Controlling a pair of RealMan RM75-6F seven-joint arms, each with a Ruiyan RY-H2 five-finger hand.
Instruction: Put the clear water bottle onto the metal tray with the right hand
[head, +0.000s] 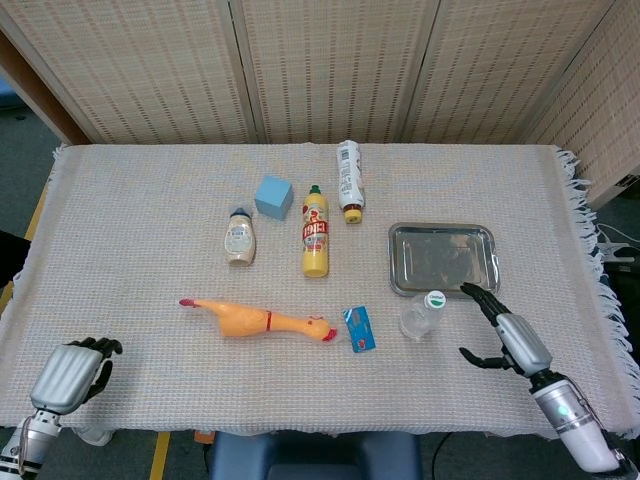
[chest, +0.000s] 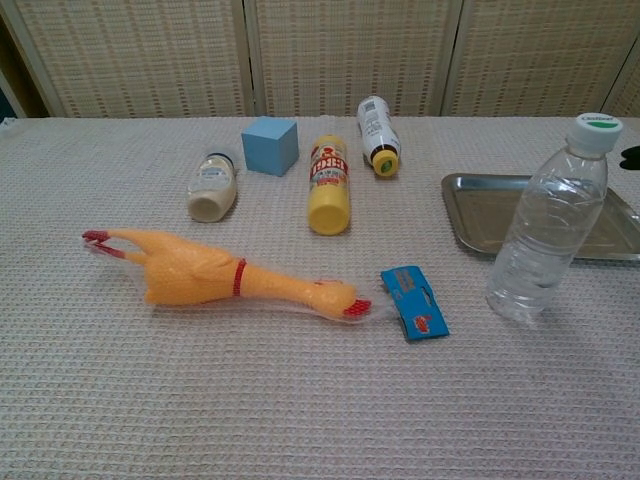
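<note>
**Right hand lines up on the bottle**

Right hand (head: 502, 335) hovers over the near right part of the table, fingers spread wide, thumb apart, nothing in its grasp. Just to its left stands the clear water bottle (head: 420, 315), upright on the cloth, white cap on top, its long axis vertical. The gap between hand and bottle is small but real; no contact. Right behind the bottle lies the metal tray (head: 490, 262), bare, its near rim close to the bottle's base. So the reach, by my reading, runs sideways to the left, then a short carry away from the robot. Left hand (head: 72, 372) sits well apart at the near left corner, fingers curled in on nothing, far from the action.
</note>
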